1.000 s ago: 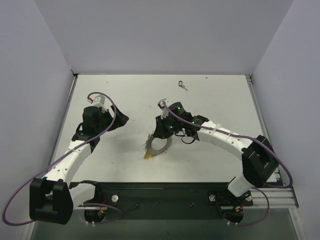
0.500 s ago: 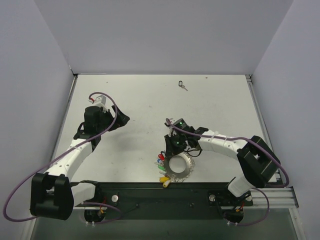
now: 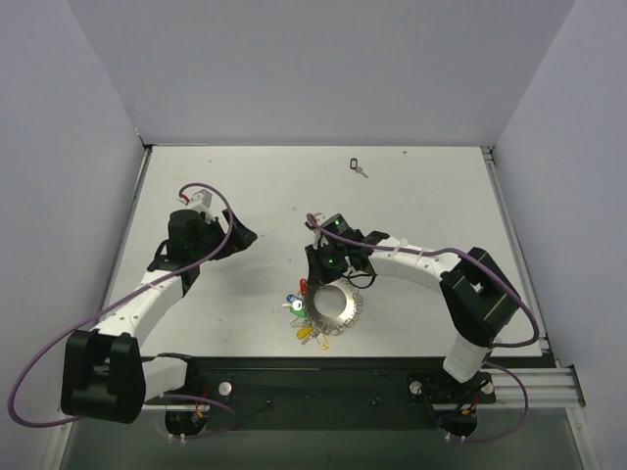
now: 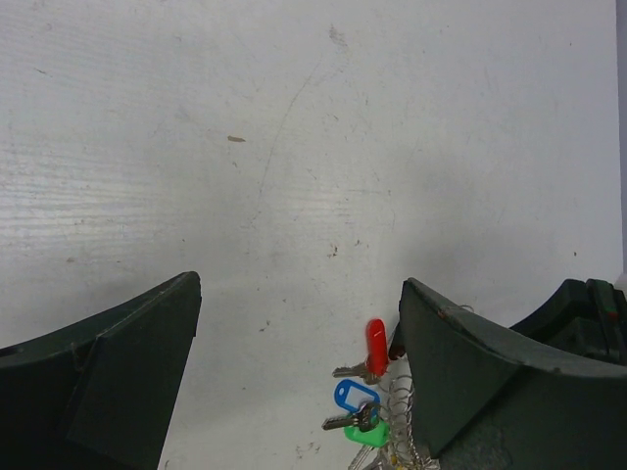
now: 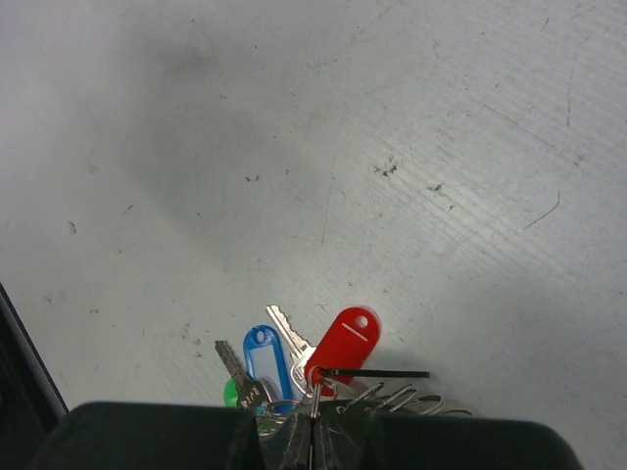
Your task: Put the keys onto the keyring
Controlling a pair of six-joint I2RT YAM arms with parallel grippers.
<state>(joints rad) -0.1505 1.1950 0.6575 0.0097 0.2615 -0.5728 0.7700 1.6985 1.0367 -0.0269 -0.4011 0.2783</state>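
The keyring [image 3: 354, 309], a large silvery coiled ring, hangs at the table's middle with my right gripper [image 3: 329, 277] shut on its wire. Red [image 3: 304, 287], blue [image 3: 290, 299], green [image 3: 297, 306] and yellow [image 3: 306, 333] keys dangle from its left side. The right wrist view shows the shut gripper [image 5: 313, 431] over the red tag [image 5: 345, 341], blue tag [image 5: 265, 360] and ring coils [image 5: 407, 399]. A black key [image 3: 358, 166] lies alone near the far edge. My left gripper [image 3: 241, 235] is open, well left of the ring; its wrist view shows the gripper [image 4: 299, 294] empty, with the red key [image 4: 375, 348] beside its right finger.
White walls enclose the table on three sides. A black rail [image 3: 323, 377] with both arm bases runs along the near edge. Purple cables [image 3: 211, 191] loop over the arms. My right forearm [image 3: 421, 264] stretches from the ring toward the right.
My right gripper carried the keyring toward the near edge, then back up and left; the keys swing along with it. The left arm has barely moved.
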